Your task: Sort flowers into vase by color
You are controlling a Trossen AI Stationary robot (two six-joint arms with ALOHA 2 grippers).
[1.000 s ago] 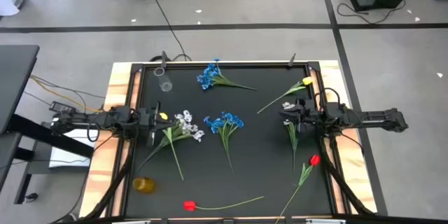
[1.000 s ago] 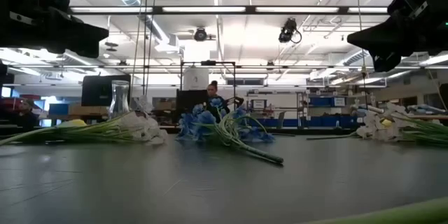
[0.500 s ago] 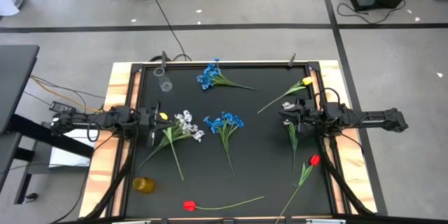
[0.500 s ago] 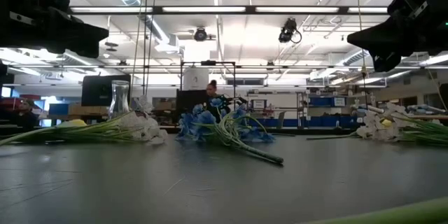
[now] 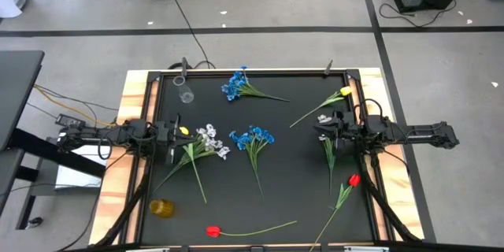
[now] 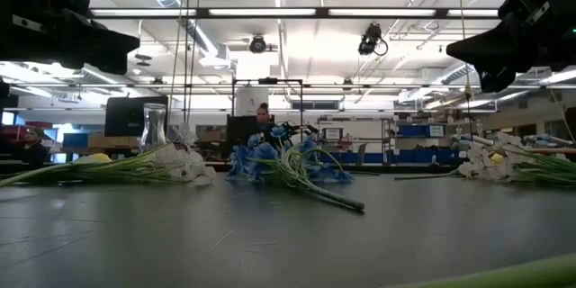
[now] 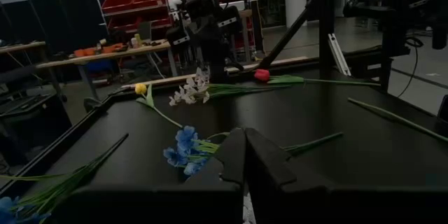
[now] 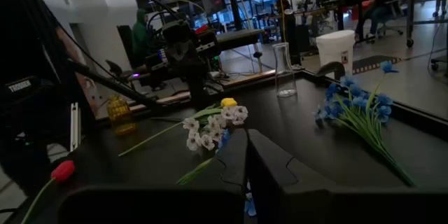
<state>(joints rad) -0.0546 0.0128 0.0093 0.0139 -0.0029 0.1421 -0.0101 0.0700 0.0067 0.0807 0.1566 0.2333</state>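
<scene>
High view: nothing on the counter (image 5: 299, 150) has shifted since the earlier frame. Left gripper (image 5: 175, 132) sits at the left edge beside the white flowers (image 5: 208, 140), with a yellow flower (image 5: 183, 131) just by it. Right gripper (image 5: 321, 129) sits at the right edge, above a green-stalked bunch (image 5: 329, 156). Blue flowers (image 5: 252, 138) lie mid-counter; a second blue bunch (image 5: 235, 85) lies near the far edge beside a clear vase (image 5: 185, 94). A yellow tulip (image 5: 345, 92) lies at the far right corner, one red tulip (image 5: 353, 179) by the right rim, another red tulip (image 5: 213, 231) along the near edge. An amber vase (image 5: 161, 207) stands at the near left corner. Open black surface shows between the middle blue bunch and the right arm, and across the far middle.

Low view: both arms hang dark at the upper corners, same as before. The one change is in the room behind: the person (image 6: 263, 113) behind the blue flowers (image 6: 279, 162) has moved a little to the left. White flowers (image 6: 184, 166) lie left; the wide near surface is bare.

Left wrist view: the left gripper's fingers (image 7: 234, 161) are pressed together, holding nothing. Blue flowers (image 7: 183, 150) lie just ahead; white flowers (image 7: 189, 92) and a red tulip (image 7: 262, 75) lie farther off under the right arm (image 7: 203, 24).

Right wrist view: the right gripper's fingers (image 8: 234, 157) are likewise together and hold nothing. White flowers (image 8: 210, 127), clear vase (image 8: 283, 70), amber vase (image 8: 120, 115) ahead; blue bunch (image 8: 357, 108) to one side.
</scene>
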